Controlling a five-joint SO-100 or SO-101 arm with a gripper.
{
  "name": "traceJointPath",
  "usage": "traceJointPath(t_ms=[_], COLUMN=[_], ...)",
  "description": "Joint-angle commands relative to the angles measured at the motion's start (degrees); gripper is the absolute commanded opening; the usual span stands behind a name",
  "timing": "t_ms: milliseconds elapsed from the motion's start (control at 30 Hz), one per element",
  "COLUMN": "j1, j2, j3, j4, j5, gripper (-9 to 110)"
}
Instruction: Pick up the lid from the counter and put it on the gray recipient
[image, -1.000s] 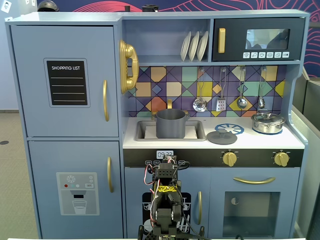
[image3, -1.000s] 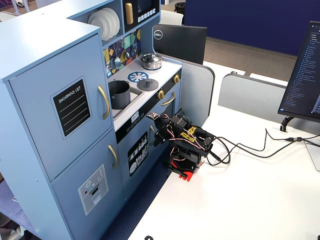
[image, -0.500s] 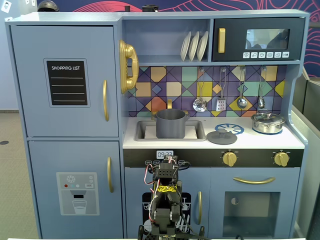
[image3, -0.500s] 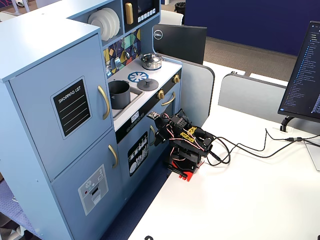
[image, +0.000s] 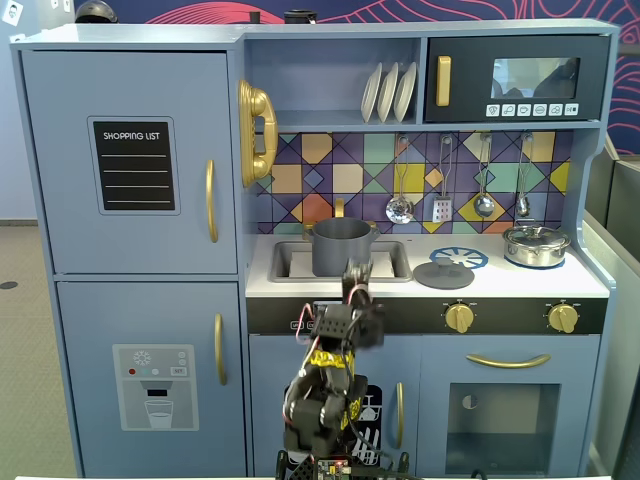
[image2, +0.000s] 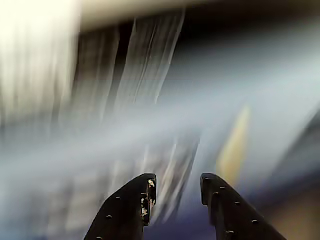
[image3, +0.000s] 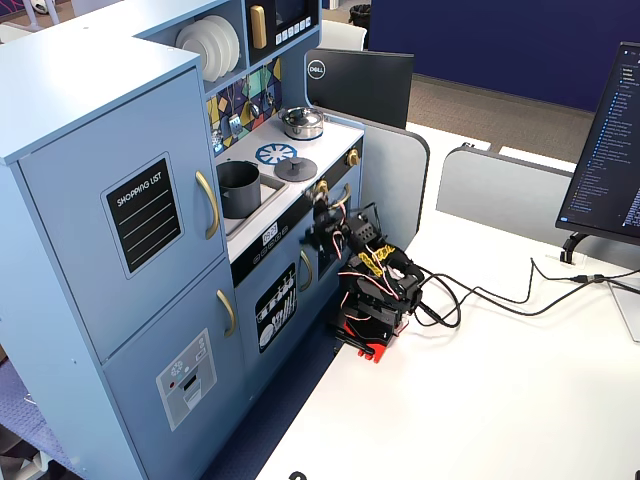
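The dark-gray lid (image: 443, 273) lies flat on the counter, right of the sink, with its knob up; it also shows in the other fixed view (image3: 296, 168). The gray recipient (image: 340, 246) stands uncovered in the sink (image3: 238, 188). My gripper (image: 357, 268) points up in front of the counter's front edge, between pot and lid, below both, touching neither. In the wrist view my gripper (image2: 177, 187) has its jaws apart with nothing between them. The rest of that view is smeared by motion blur.
A shiny silver pot with its own lid (image: 535, 245) stands on the counter at the right. Utensils (image: 442, 185) hang on the tiled back wall above the counter. A gold faucet (image: 338, 208) rises behind the gray pot. Oven knobs (image: 459, 317) sit below the counter edge.
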Motion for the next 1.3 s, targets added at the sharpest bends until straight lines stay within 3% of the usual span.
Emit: traceJointPath(t_ms=[0,200,367,533,933,1267], j1=[6.1,12.0,14.1,15.9,18.3,17.2], j2=[-5.3,-8.3,-13.8,-23.0,-43.5,-54.2], j3=[-8.9,-11.6,-12.9,-13.4,-19.3,-25.4], j4=[-11.3,-27.3,-36.2,-47.6,-64.4,-68.4], j5=[-1.6,0.1,1.8,2.8,2.6,2.4], gripper=[0,1,18,24,23,21])
